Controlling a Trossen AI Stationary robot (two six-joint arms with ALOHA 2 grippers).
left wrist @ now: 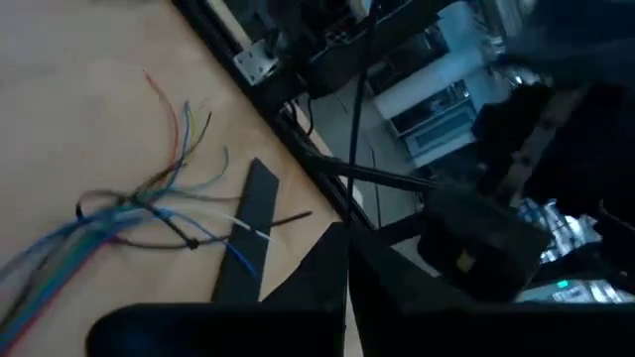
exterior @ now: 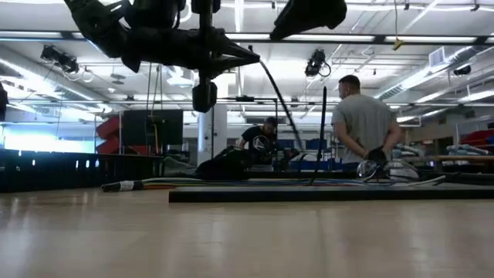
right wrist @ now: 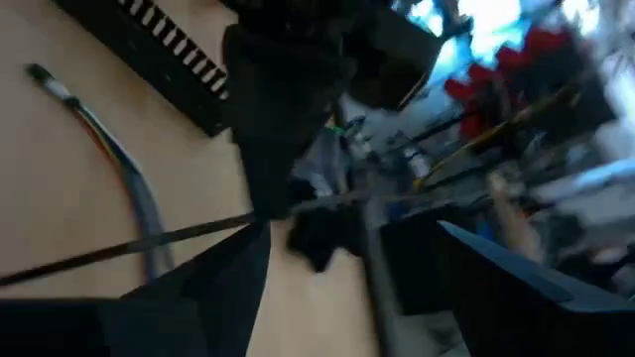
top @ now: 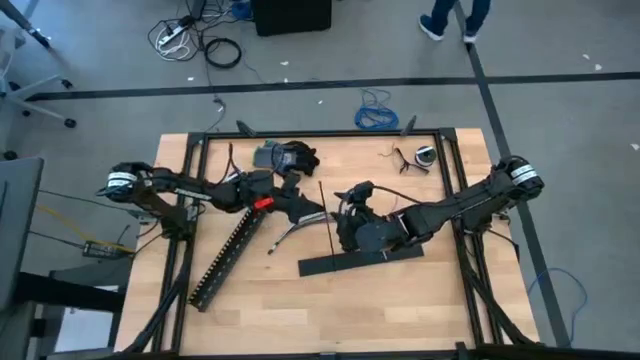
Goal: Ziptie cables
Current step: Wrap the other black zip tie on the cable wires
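Note:
The cables (top: 290, 232) lie on the table's middle; in the left wrist view their coloured ends (left wrist: 179, 129) fan apart and a thin black strip (left wrist: 189, 238) crosses the bundle. A long black ziptie (top: 326, 225) runs between the two grippers. My left gripper (top: 318, 212) is above the cables, shut on this ziptie. My right gripper (top: 342, 218) is just to its right, open, with the ziptie (right wrist: 139, 241) passing in front of one finger (right wrist: 198, 288). My left gripper pinches the ziptie between its two fingertips (right wrist: 266, 203), somewhere along the strip's middle (right wrist: 238, 224). The fingers reach over from the table's left and lie across the strip. In the low view the ziptie (exterior: 282, 100) curves down from the fingertips toward the table.
A wide flat black bar (top: 360, 262) lies in front of the right gripper. A long slotted duct (top: 228, 258) slants at the left. A dark glove-like heap (top: 290, 156) and a small tool (top: 420, 157) sit at the far side. People (exterior: 363, 123) stand beyond the table.

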